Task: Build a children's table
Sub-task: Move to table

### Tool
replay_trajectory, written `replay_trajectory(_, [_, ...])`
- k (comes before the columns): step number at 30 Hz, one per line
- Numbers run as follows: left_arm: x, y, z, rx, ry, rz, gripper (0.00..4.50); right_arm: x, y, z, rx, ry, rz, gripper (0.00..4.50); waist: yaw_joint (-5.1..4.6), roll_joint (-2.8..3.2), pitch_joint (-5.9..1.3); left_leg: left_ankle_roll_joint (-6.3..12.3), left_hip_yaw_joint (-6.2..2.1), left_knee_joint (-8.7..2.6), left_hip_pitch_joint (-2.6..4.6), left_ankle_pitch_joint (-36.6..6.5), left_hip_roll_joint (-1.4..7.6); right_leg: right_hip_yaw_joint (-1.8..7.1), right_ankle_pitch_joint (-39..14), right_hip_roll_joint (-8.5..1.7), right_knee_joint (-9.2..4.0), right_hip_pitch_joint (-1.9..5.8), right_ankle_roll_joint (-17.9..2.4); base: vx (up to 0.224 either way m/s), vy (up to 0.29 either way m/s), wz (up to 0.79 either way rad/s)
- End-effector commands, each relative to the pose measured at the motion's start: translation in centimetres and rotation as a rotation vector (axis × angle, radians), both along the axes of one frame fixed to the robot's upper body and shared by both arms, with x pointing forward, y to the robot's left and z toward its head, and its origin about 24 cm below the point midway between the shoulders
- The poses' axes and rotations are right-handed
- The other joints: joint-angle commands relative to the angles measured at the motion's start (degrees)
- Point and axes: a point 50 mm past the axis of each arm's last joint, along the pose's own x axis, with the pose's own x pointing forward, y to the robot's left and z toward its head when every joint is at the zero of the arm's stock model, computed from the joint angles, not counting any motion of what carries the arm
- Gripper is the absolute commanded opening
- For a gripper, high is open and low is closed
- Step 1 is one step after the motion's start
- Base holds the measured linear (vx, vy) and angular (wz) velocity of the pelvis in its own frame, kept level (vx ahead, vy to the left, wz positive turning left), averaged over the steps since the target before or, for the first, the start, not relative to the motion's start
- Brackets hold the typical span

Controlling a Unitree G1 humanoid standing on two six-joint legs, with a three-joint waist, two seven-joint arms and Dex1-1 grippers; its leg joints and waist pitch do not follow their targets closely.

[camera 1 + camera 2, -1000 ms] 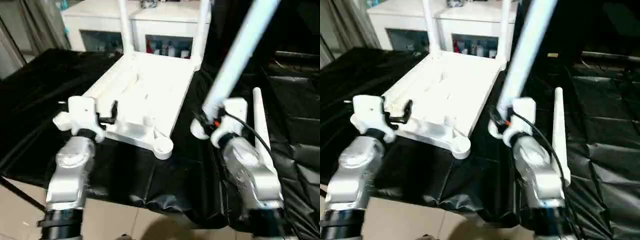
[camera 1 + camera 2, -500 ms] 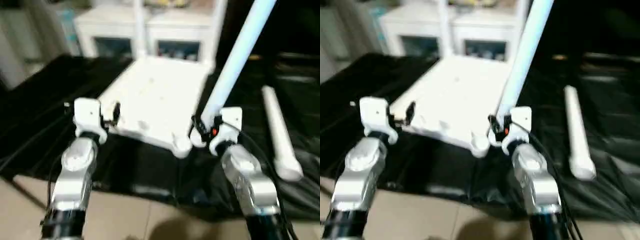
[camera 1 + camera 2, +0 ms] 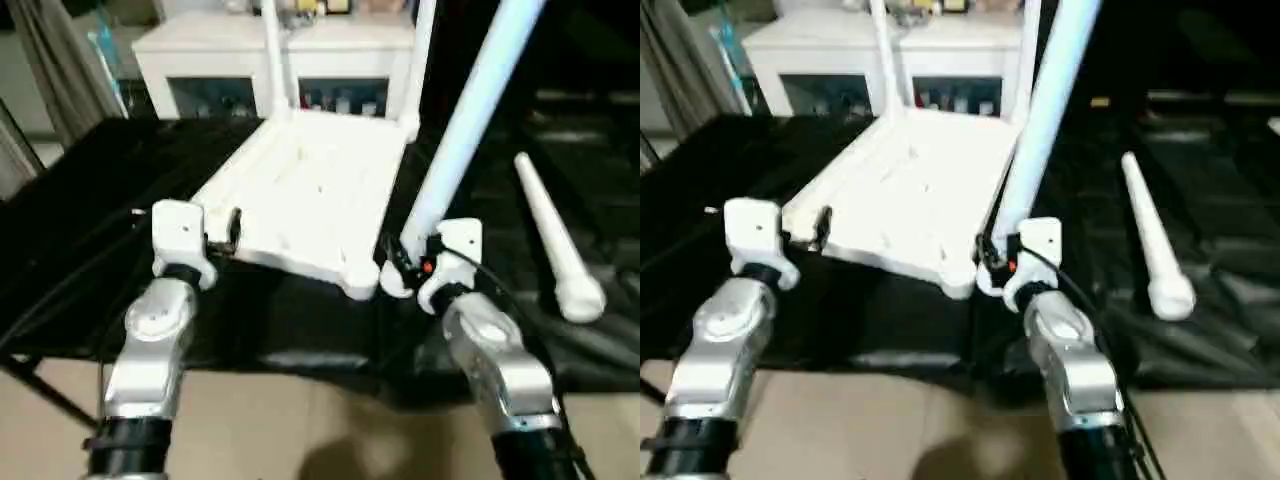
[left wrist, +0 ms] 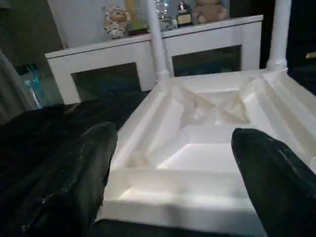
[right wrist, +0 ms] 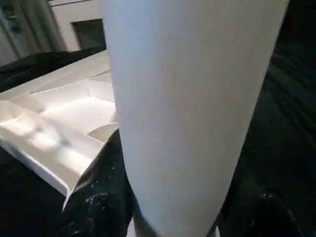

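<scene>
Left eye view gives you the layout: the children's table top point(image 3: 310, 195) lies upside down on the black-draped tabletop point(image 3: 90, 210), ribbed underside facing up, so its corner sockets are reachable. Two legs point(image 3: 272, 60) already stand upright in the far corners, in front of a white cabinet point(image 3: 200, 60). Your right end effector point(image 3: 405, 262) is clamped on the thick end of a third leg point(image 3: 470, 120), holding it tilted up and away, just beside the near right corner socket point(image 3: 358, 280); that looks like staging for insertion. Your left end effector point(image 3: 222, 232) stands wide open and empty at the near left edge of the top, probably to steady it. The fourth leg point(image 3: 555, 245) lies loose on the tabletop to the right.
</scene>
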Motion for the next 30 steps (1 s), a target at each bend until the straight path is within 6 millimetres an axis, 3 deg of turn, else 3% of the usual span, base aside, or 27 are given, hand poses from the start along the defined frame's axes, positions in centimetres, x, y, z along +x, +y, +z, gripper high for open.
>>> replay_trajectory(1, [-0.2, 1.0, -0.1, 0.018, 0.003, 0.034, 4.17, 0.2, 0.9, 1.0, 0.005, -0.046, 0.029, 1.88, 0.83, -1.05, -2.81, 1.13, -0.92, -7.28, -0.67, -3.59, 2.18, 2.52, -30.47, -4.01, -9.06, 3.05, -13.60, -0.054, 0.168, -0.22])
replay_trajectory(2, [-0.3, 1.0, -0.2, 0.018, 0.005, 0.034, 4.17, 0.2, 0.8, 1.1, -0.002, -0.047, 0.031, 1.88, 0.35, -0.48, -2.72, 4.47, -0.26, -9.58, 0.34, -5.75, 2.18, 0.77, -29.16, -0.60, -7.53, 1.86, -12.66, -0.066, 0.196, 0.09])
replay_trajectory(3, [-0.3, 1.0, -0.3, 0.017, 0.006, 0.034, 4.17, 0.2, 0.8, 1.1, -0.004, -0.048, 0.031, 1.88, -2.15, 0.92, -2.99, 9.40, 0.06, -11.65, 3.10, -11.02, 2.71, -1.69, -21.93, 4.42, -4.11, -0.11, -11.35, -0.063, 0.226, 0.15])
replay_trajectory(4, [-0.5, 1.0, -0.5, 0.017, 0.012, 0.036, 4.17, 0.2, 0.7, 1.3, -0.016, -0.057, 0.034, 1.88, -3.14, 2.24, -3.37, 13.69, -0.60, -13.42, 4.54, -9.71, 3.31, -3.39, -12.46, 5.98, 1.02, -0.33, -9.95, -0.063, 0.226, 0.15])
replay_trajectory(6, [-0.6, 1.0, -0.7, 0.016, 0.018, 0.038, 4.17, 0.2, 0.6, 1.5, -0.026, -0.063, 0.039, 1.88, -3.01, 1.34, -2.51, 20.33, -0.52, -14.27, 4.69, -3.45, 5.08, -4.46, -6.94, 5.22, 3.41, -1.36, -6.80, -0.062, 0.207, -0.02])
replay_trajectory(8, [-0.7, 0.9, -0.9, 0.014, 0.024, 0.041, 4.17, 0.2, 0.5, 1.7, -0.036, -0.067, 0.044, 1.88, -2.16, -1.18, -3.02, 20.17, -0.07, -13.40, 4.63, -2.22, 5.49, -1.97, -5.19, 1.34, 0.40, -0.64, -3.77, -0.073, 0.163, -0.06])
replay_trajectory(9, [-0.8, 0.9, -1.1, 0.012, 0.028, 0.043, 4.17, 0.2, 0.4, 1.8, -0.043, -0.071, 0.046, 1.88, 0.65, -4.52, -4.05, 11.26, 2.27, -4.72, 0.00, -8.36, 2.62, 6.42, -6.76, -10.29, -6.81, 3.09, -6.31, -0.094, 0.166, -0.04])
replay_trajectory(10, [-0.8, 0.8, -1.2, 0.011, 0.030, 0.045, 4.17, 0.3, 0.3, 1.8, -0.048, -0.073, 0.046, 1.88, 0.98, -3.64, -3.78, 1.61, -2.45, 2.58, -3.47, -8.07, 3.97, 10.77, -13.58, -17.12, -9.00, 4.29, -8.43, -0.094, 0.166, -0.04])
replay_trajectory(11, [-0.9, 0.8, -1.4, 0.008, 0.034, 0.047, 4.17, 0.3, 0.2, 2.0, -0.067, -0.081, 0.045, 1.88, 1.01, -3.33, -3.58, -3.10, -3.81, 3.85, -4.27, -7.07, 3.51, 9.68, -18.01, -16.57, -9.04, 4.71, -9.53, -0.092, 0.220, -0.13])
replay_trajectory(12, [-1.0, 0.7, -1.5, 0.005, 0.037, 0.048, 4.17, 0.2, 0.1, 2.2, -0.081, -0.087, 0.044, 1.88, 0.86, -3.68, -2.23, -7.81, -3.46, 2.11, -3.64, -8.10, 2.63, 5.04, -27.38, -11.85, -9.32, 4.19, -11.36, -0.093, 0.234, -0.27])
replay_trajectory(13, [-1.2, 0.6, -1.9, 0.006, 0.042, 0.050, 4.17, 0.2, -0.3, 2.6, -0.104, -0.103, 0.032, 1.88, 1.25, -2.94, -2.41, -5.32, -2.13, -3.26, -0.64, -5.93, 2.34, 1.96, -31.04, -7.21, -9.40, 3.67, -13.87, -0.093, 0.234, -0.27])
replay_trajectory(14, [-1.3, 0.6, -2.0, 0.006, 0.043, 0.050, 4.17, 0.2, -0.4, 2.7, -0.105, -0.104, 0.032, 1.88, 0.82, -2.33, -2.51, -1.72, -1.59, -6.70, -0.11, -4.54, 2.38, 1.05, -30.31, -4.78, -8.99, 4.23, -14.30, -0.085, 0.289, -0.08])
replay_trajectory(15, [-1.4, 0.4, -2.2, 0.002, 0.049, 0.051, 4.17, 0.1, -0.7, 3.1, -0.114, -0.114, 0.025, 1.88, -1.55, -1.95, -2.75, 7.70, 0.09, -10.88, 3.16, -7.08, 2.89, -2.20, -26.02, 3.80, -4.61, 0.17, -11.86, -0.099, 0.260, 0.19])
replay_trajectory(16, [-1.6, 0.1, -2.5, -0.006, 0.051, 0.053, 4.17, 0.0, -1.1, 3.6, -0.121, -0.130, 0.018, 1.88, -3.62, -0.63, -3.25, 13.38, -1.16, -12.95, 5.39, -9.02, 4.10, -3.36, -16.42, 5.94, 2.43, -1.31, -9.68, -0.099, 0.260, 0.19])
replay_trajectory(17, [-1.7, -0.2, -2.6, -0.018, 0.051, 0.051, 4.17, 0.0, -1.3, 3.8, -0.123, -0.136, 0.014, 1.88, -4.22, -1.25, -2.95, 18.14, -1.95, -13.54, 5.68, -4.21, 5.29, -4.09, -10.92, 5.68, 5.16, -1.99, -6.83, -0.102, 0.242, 0.16])
replay_trajectory(18, [-1.7, -0.2, -2.6, -0.021, 0.046, 0.048, 4.17, 0.0, -1.4, 3.9, -0.125, -0.138, 0.012, 1.88, -3.33, -0.62, -2.34, 19.27, -1.50, -14.12, 5.31, -3.01, 5.74, -4.40, -10.81, 5.40, 5.79, -2.35, -5.81, -0.084, 0.270, 0.03])
replay_trajectory(19, [-1.9, -0.5, -2.4, -0.031, 0.031, 0.039, 4.17, 0.0, -1.6, 4.1, -0.130, -0.142, 0.005, 1.88, -3.27, -2.01, -2.64, 20.05, -1.93, -13.95, 5.40, -0.90, 7.23, -3.94, -8.72, 4.51, 4.67, -1.81, -5.23, -0.084, 0.270, 0.03])
replay_trajectory(20, [-1.9, -0.8, -2.3, -0.041, 0.020, 0.034, 4.17, 0.0, -1.9, 4.2, -0.133, -0.144, -0.004, 1.88, -3.11, -3.71, -2.48, 18.69, -2.18, -14.46, 5.10, -2.41, 8.15, -3.37, -8.29, 3.80, 3.68, -1.17, -5.07, -0.096, 0.214, -0.02])
replay_trajectory(21, [-2.1, -1.0, -1.9, -0.040, -0.003, 0.046, 4.17, 0.1, -2.1, 4.2, -0.140, -0.135, -0.016, 1.88, -2.81, -6.17, -2.89, 14.03, -2.65, -15.21, 4.78, -7.32, 9.35, -0.70, -7.65, 0.97, 1.50, 0.30, -5.05, -0.123, 0.180, -0.04])
replay_trajectory(22, [-2.1, -0.9, -1.5, -0.026, -0.026, 0.059, 4.17, 0.3, -2.2, 4.0, -0.132, -0.135, -0.036, 1.88, -1.22, -6.08, -2.08, 1.29, 1.15, -12.60, 2.85, -19.33, 6.29, 2.54, -11.85, -3.74, -4.17, 0.02, -11.25, -0.123, 0.180, -0.04])
replay_trajectory(23, [-2.1, -0.9, -1.4, -0.019, -0.036, 0.061, 4.17, 0.4, -2.2, 3.9, -0.125, -0.139, -0.048, 1.88, -0.37, -6.70, -1.92, -3.72, -0.37, -7.09, 2.19, -19.19, 6.42, 5.67, -22.85, -10.26, -7.59, 2.24, -15.03, -0.114, 0.165, 0.06])
replay_trajectory(24, [-2.1, -0.9, -1.4, -0.019, -0.036, 0.061, 4.17, 0.4, -2.2, 3.9, -0.125, -0.139, -0.048, 1.88, -0.14, -6.17, -1.77, -4.97, -1.58, -6.16, 1.68, -14.35, 6.91, 5.44, -26.22, -10.81, -8.05, 2.96, -15.02, -0.064, 0.189, -0.21])
replay_trajectory(25, [-2.2, -0.9, -1.0, -0.046, -0.051, 0.025, 4.17, 0.6, -2.0, 3.6, -0.147, -0.151, -0.077, 1.88, -1.65, -5.09, -1.38, -8.46, -2.94, -10.39, 0.51, -18.61, 7.44, 1.40, -30.87, -4.85, -6.11, 3.33, -12.62, -0.064, 0.189, -0.21])
replay_trajectory(26, [-2.3, -0.9, -1.0, -0.045, -0.052, 0.023, 4.17, 0.6, -2.0, 3.5, -0.148, -0.151, -0.076, 1.88, -2.44, -4.30, -1.00, -12.13, -3.08, -12.58, 1.52, -28.95, 7.82, -0.04, -29.56, -0.76, -5.00, 1.84, -10.03, -0.071, 0.204, -0.35])
replay_trajectory(27, [-2.4, -1.0, -0.4, -0.024, -0.081, -0.010, 4.17, 0.7, -1.5, 3.1, -0.155, -0.157, -0.058, 1.88, -3.60, -4.01, -1.09, -18.85, -3.47, -16.35, 1.65, -44.98, 7.72, -1.80, -18.15, 1.89, -1.62, 2.20, -7.44, -0.112, 0.185, -0.16])
replay_trajectory(28, [-2.5, -1.0, -0.1, -0.020, -0.092, -0.024, 4.17, 0.7, -1.2, 2.9, -0.148, -0.156, -0.046, 1.88, -3.30, -3.37, -1.18, -21.05, -2.90, -18.35, 1.08, -49.18, 7.15, -2.81, -12.00, 2.90, 0.67, 3.01, -7.64, -0.112, 0.185, -0.16])
replay_trajectory(30, [-2.5, -1.0, 0.2, -0.019, -0.100, -0.029, 4.17, 0.6, -0.8, 2.7, -0.113, -0.146, -0.034, 1.88, -1.59, -4.28, -1.45, -24.18, 2.11, -21.94, 0.52, -51.25, 4.69, -4.53, -10.31, 3.69, 2.72, 4.79, -9.00, -0.103, 0.127, 0.06])
